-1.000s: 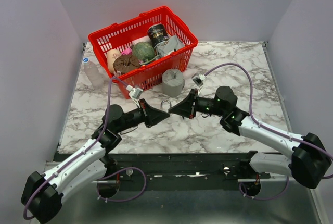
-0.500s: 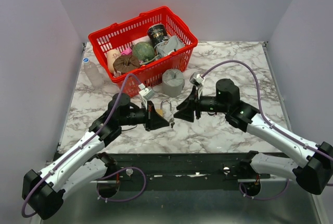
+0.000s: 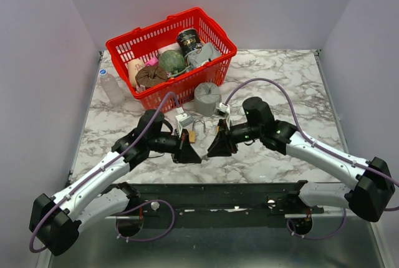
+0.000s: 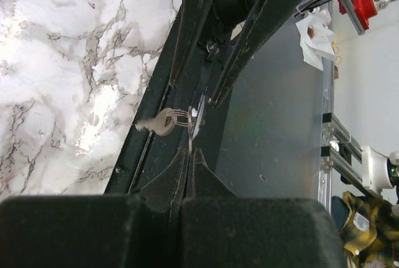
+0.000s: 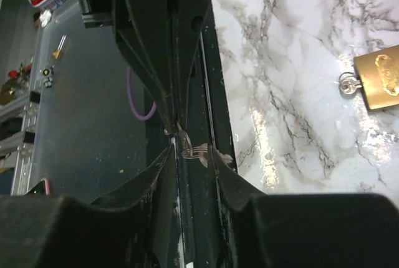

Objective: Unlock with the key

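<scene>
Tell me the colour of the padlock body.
Brass gold padlock, clearest in the right wrist view.

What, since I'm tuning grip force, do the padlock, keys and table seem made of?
Padlock: looks like brass, a yellow body with a soft sheen.
Keys: silvery, reflective metal, probably plated steel or nickel.
Table: grey-veined marble pattern with glossy glare patches. Whether it is real stone or laminate cannot be told.

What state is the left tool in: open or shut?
Shut. In the left wrist view the left tool has its fingers pressed together on a key, with the ring and another key hanging off it.
</scene>
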Motion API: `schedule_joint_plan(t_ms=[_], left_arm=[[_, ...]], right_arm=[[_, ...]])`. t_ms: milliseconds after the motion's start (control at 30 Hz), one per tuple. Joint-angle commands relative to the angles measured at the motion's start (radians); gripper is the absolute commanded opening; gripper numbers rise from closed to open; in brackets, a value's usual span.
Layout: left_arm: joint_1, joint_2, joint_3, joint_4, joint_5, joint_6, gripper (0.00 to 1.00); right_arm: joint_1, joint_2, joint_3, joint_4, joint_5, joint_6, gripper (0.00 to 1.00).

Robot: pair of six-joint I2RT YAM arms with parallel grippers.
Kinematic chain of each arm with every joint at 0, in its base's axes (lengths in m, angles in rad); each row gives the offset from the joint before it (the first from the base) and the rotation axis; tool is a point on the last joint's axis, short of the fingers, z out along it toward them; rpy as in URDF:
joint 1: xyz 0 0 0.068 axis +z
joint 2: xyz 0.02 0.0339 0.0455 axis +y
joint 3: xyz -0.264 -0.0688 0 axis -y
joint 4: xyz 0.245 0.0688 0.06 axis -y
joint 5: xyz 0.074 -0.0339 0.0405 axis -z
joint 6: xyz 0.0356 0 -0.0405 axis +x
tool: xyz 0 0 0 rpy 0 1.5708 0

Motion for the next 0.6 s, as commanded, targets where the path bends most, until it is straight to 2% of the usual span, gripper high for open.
schedule_joint_plan(t_ms=[0, 433, 567], left_arm=[[-0.002, 0.008, 0.032, -0.014, 0.055, 0.022, 0.00], [0.000, 0.019, 0.031, 0.000, 0.062, 0.016, 0.00], [-0.002, 0.018, 0.032, 0.007, 0.047, 0.016, 0.00]], right_arm=[[0.023, 0.026, 0.030, -0.020, -0.061, -0.015, 0.33], [0.044, 0.065, 0.033, 0.011, -0.086, -0.004, 0.28], [0.047, 0.072, 0.034, 0.016, -0.089, -0.004, 0.21]])
